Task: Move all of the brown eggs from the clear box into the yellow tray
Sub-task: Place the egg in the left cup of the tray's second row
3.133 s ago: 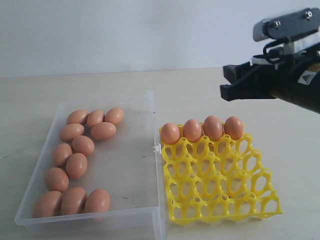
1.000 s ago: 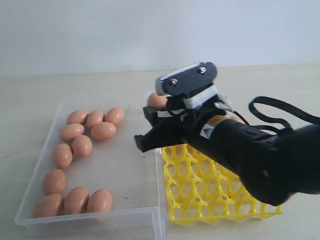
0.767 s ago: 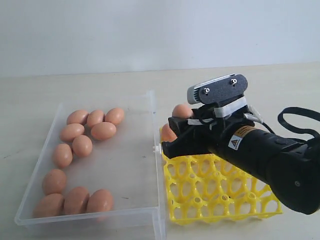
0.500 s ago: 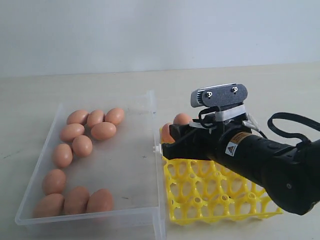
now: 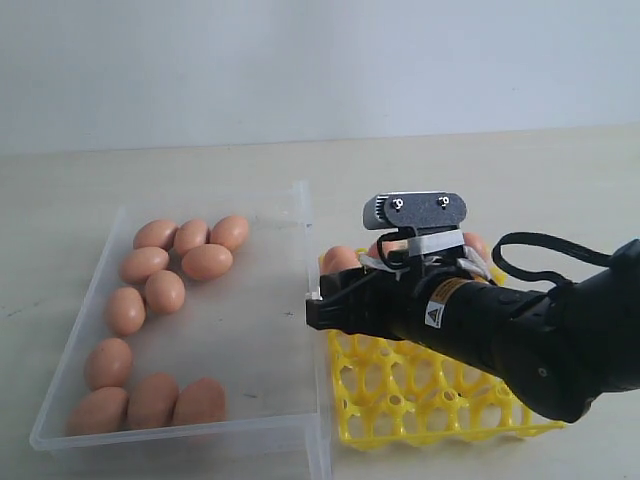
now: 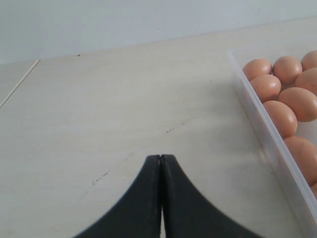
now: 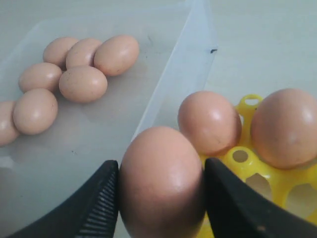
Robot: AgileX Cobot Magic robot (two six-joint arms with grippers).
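From the exterior view, your right hand (image 5: 320, 310) reaches low across the yellow tray (image 5: 440, 415). Its tip is at the tray edge that meets the clear box (image 5: 300, 215). Eleven brown eggs (image 5: 165, 292) lie bunched along the left side of the box in this view, so most of the job is left. More eggs stand in the tray's back row, partly hidden by the arm, and the cups nearer the camera are empty. You can't see the grip itself from here.

In the right wrist view, that hand grips one egg (image 7: 161, 181) between its two fingers (image 7: 96, 208), long axis up and pads on the flanks. Held this way it shouldn't roll out, and it is ready to drop into a cup. Two seated eggs (image 7: 209, 121) stand just beyond it, so you probably want an empty cup in the next row.

In the left wrist view, your left hand (image 6: 161, 159) is closed on nothing, jaws together. It sits over bare worktop (image 6: 99, 99) just outside the box, likely parked out of the right arm's way.
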